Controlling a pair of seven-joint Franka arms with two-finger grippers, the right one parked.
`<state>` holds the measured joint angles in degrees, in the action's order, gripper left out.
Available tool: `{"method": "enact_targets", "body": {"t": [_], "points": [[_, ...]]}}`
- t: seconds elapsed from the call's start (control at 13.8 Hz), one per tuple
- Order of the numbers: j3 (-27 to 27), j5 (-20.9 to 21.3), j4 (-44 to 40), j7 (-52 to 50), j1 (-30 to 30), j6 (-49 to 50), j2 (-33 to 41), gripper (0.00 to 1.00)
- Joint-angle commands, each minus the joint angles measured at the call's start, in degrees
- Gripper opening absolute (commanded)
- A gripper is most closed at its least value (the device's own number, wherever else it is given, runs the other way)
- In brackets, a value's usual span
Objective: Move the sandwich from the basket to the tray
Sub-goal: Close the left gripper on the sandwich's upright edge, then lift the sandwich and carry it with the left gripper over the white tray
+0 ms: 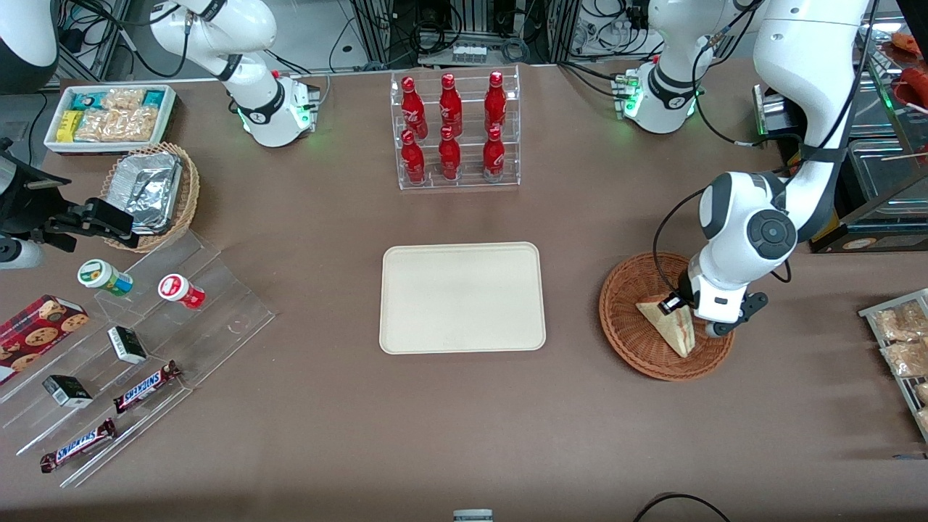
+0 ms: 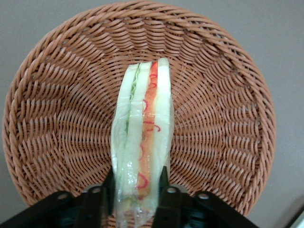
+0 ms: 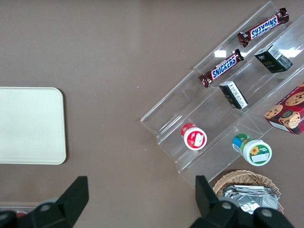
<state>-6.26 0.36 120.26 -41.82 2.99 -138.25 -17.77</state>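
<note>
**One wedge gripped, not yet lifted clear**

Brown table broad, mostly bare between tray and basket. Flat cream-beige rectangular tray with low rim and rounded corners: nothing on it, sits mid-table, well apart from the basket. Round reddish-brown woven wicker basket lies toward the working arm's end of the table. Clear rack of red bottles stands farther from the front camera than the tray, off the direct path.

Small triangular sandwich, pale white bread with red-pink and green filling, stands on edge in the basket, wrapped in clear film. Left gripper is clenched on the wedge's broad end, one black finger pressed to each bread face.

Handling, as judged: light, soft, easily crushed; film likely slippery. Hold across the flat bread faces suits it; hard squeezing would press out filling.

Room: basket rim is shallow, so a modest lift should clear it. Tray rim is low, with open surface for setting down flat.
</note>
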Motion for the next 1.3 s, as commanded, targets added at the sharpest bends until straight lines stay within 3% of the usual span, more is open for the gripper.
{"method": "enact_targets", "body": {"t": [0.0, 0.29, 0.58, 0.87, 1.23], "points": [[0.0, 1.5, -2.5, -1.6, 0.4, 6.4, 2.8, 0.00], [-0.1, 3.3, -10.7, -2.0, 6.3, 25.3, 7.6, 0.00], [-0.2, 3.2, -14.4, -2.3, 17.3, 27.3, 8.0, 0.00], [-0.2, 2.9, -21.0, -5.5, 29.1, 25.3, -0.4, 0.00], [0.3, 3.6, -38.6, -10.6, 39.2, 24.0, -18.0, 0.00]]}}
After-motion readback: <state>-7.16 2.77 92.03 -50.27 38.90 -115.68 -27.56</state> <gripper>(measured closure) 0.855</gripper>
